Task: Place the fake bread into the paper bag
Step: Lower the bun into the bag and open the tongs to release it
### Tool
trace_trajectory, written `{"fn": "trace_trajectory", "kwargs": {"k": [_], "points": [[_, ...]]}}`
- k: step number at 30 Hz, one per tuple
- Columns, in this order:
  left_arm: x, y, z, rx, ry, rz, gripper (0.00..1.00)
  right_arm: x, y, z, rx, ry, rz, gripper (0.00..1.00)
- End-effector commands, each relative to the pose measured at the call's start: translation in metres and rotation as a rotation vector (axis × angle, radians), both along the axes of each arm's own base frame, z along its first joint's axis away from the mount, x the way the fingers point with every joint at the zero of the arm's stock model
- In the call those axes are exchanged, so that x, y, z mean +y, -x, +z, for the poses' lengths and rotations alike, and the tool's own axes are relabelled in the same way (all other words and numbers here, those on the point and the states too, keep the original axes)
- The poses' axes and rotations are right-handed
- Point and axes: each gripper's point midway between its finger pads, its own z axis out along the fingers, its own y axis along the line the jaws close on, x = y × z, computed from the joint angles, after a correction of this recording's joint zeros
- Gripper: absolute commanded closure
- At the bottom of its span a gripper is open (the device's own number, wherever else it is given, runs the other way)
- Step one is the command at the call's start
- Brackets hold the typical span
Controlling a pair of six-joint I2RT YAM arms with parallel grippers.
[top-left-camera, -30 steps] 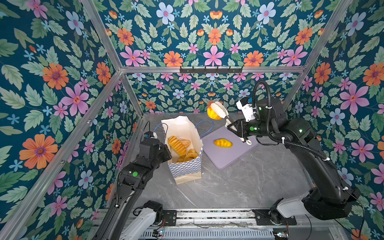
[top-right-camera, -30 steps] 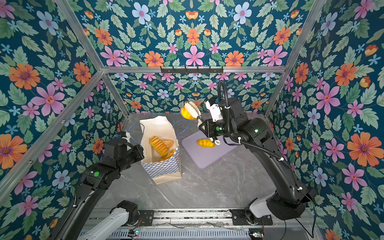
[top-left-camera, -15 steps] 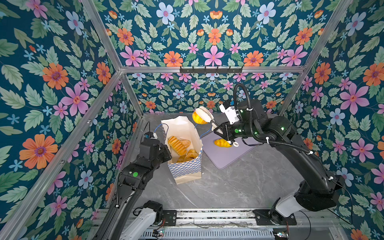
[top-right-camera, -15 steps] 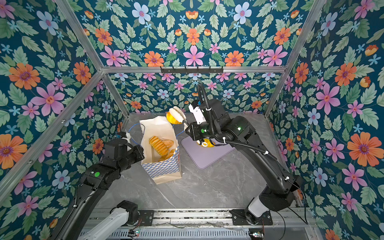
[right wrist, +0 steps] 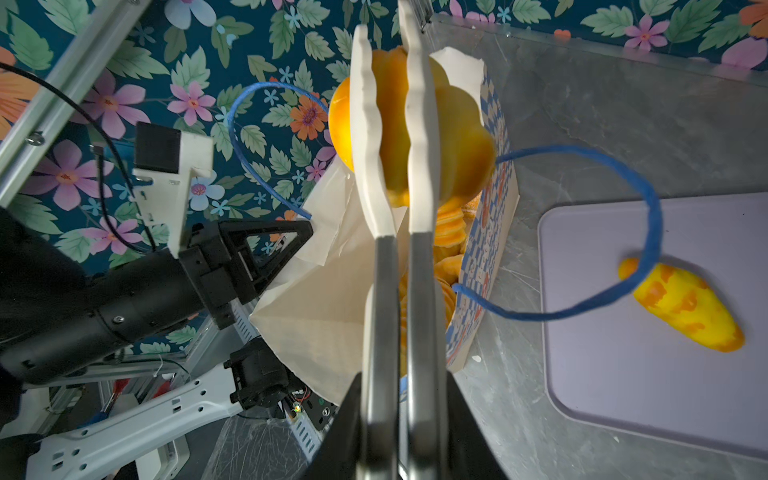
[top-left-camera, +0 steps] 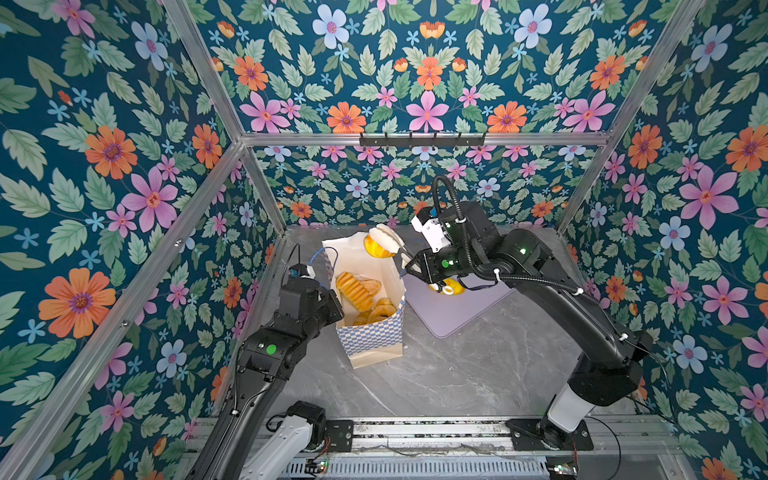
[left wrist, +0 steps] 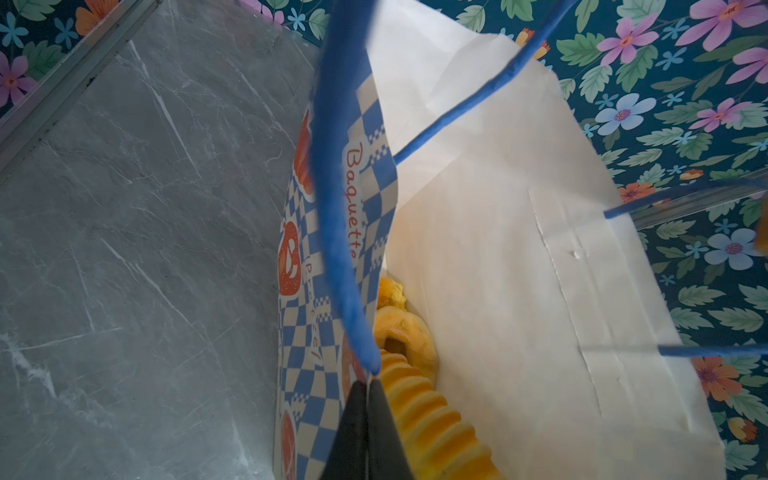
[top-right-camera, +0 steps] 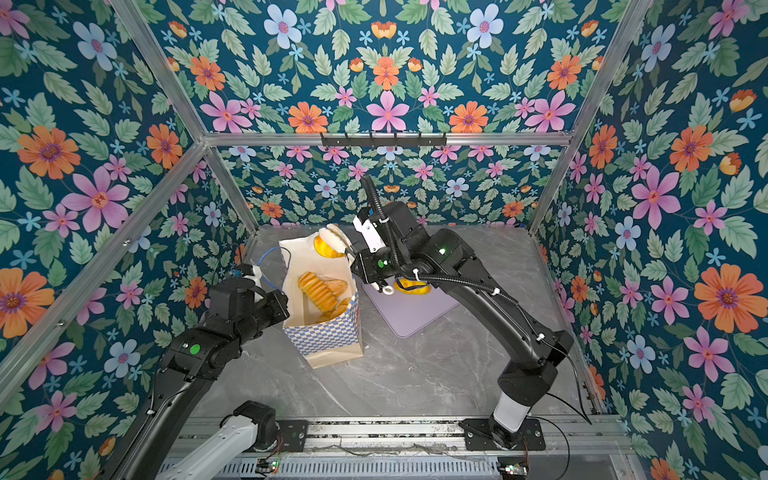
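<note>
One fake bread bun (top-left-camera: 375,250) (top-left-camera: 386,241) is hanging clamped in the right end effector, over the paper bag (top-left-camera: 374,336) rim. We are counting at least three pieces (top-left-camera: 353,291) inside and one loaf (top-left-camera: 452,286) on the lavender tray (top-left-camera: 457,320). The left end effector (left wrist: 368,384) is pinching the bag's wall.

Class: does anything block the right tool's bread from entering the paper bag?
Nothing visible does. The bread in the right tool hangs at the far rim of the paper bag, its mouth open, cord handles looping outward.
</note>
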Motion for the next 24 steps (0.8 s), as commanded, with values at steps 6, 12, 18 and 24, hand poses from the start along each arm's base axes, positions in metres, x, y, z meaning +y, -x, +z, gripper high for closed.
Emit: {"fn": "trace_trajectory", "kwargs": {"k": [6, 12, 18, 24], "points": [[-0.001, -0.001, 0.003, -0.014, 0.005, -0.001, 0.94, 0.017, 0.001, -0.011, 0.013, 0.01, 0.023, 0.74], [-0.001, -0.001, 0.003, -0.015, 0.005, -0.001, 0.94, 0.025, 0.005, -0.017, 0.024, 0.025, 0.04, 0.74], [-0.001, -0.002, 0.003, -0.016, 0.004, -0.003, 0.94, 0.032, 0.005, -0.035, 0.046, 0.065, 0.047, 0.73], [-0.001, -0.001, 0.004, -0.019, 0.005, -0.004, 0.94, 0.036, 0.007, -0.047, 0.054, 0.102, 0.05, 0.72]]}}
